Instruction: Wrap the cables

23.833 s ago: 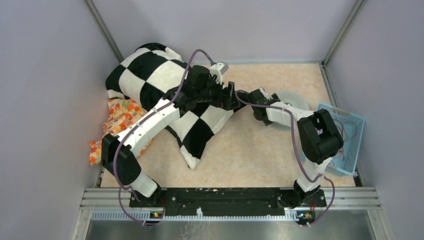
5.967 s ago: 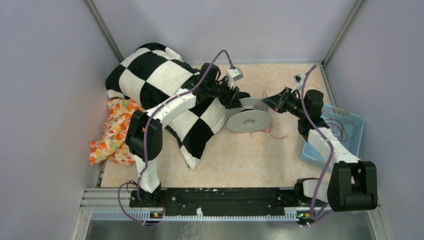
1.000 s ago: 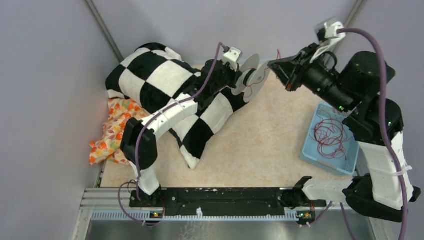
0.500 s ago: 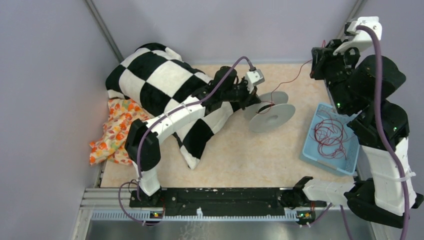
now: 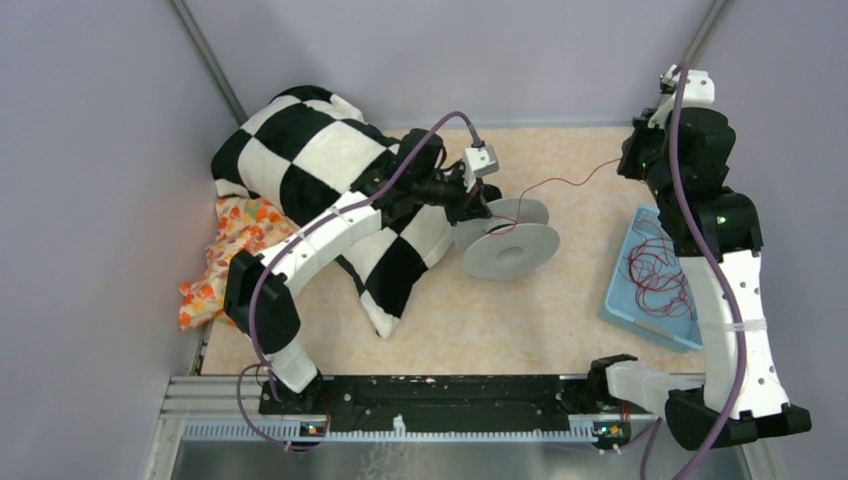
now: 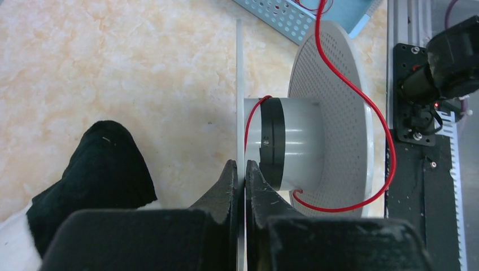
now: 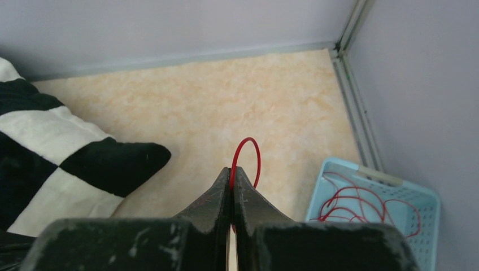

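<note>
Top external, left arm (image 5: 330, 225) stretched low, left claw (image 6: 244, 169) pinching spool (image 5: 512, 250), right arm (image 5: 725, 290) upright, right claw (image 7: 232, 175) clamped on cable (image 5: 560, 183)

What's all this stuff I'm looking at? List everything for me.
spool: one, pale grey, centre
red cable: one, red, from the spool's hub to the right gripper
loose cables: tangle, count unclear, dark red, in the basket
basket: one, light blue, right edge
checkered cushion: one, black and white, far left
floral cloth: one, orange and white, left edge, beside the cushion
table: one, marbled beige
left gripper: one, black, shut on the spool's flange
right gripper: one, black, shut on the red cable, far right
</note>
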Robot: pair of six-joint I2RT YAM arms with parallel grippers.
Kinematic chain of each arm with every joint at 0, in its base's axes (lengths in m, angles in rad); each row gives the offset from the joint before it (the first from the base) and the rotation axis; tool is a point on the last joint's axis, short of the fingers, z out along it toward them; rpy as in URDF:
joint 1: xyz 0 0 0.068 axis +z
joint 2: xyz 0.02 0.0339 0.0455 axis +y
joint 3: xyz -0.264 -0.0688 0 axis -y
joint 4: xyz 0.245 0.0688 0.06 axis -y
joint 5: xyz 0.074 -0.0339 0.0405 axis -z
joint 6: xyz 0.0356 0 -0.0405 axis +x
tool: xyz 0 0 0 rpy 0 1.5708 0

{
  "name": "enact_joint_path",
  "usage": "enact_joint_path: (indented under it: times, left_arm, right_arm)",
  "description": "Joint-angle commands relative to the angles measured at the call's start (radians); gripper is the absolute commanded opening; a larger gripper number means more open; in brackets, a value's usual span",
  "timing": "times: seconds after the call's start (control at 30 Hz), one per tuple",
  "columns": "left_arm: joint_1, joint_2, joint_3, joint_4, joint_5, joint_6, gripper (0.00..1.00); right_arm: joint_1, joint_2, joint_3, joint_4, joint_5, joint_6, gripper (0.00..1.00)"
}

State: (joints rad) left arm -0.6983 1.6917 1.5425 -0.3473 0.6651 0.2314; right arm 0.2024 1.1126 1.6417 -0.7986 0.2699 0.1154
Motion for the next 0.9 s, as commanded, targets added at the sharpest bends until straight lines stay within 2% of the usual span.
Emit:
enact_joint_path:
  times: [0.0,0.27,0.57,0.87]
  left_arm:
    - [0.034,-0.106,-0.002,-0.038,0.096,0.067,0.0]
    - [0.077,-0.1,0.026,-0.15,0.127,0.113,0.0]
    - [0.162,-0.106,0.024,-0.04,0.245,0.016,0.0]
    - [0.268,-0.133,0.023,0.031,0.369,-0.043,0.0]
  right_arm:
    - [-0.116,-0.037,-0.07,0.067,-0.254,0.073,0.0]
    - [-0.303,-0.004,-0.142,0.043,-0.402,0.125,0.0]
    - [-0.316,-0.023,-0.293,0.011,-0.406,0.125,0.0]
    - [-0.319,-0.05,-0.423,0.001,-0.291,0.122,0.0]
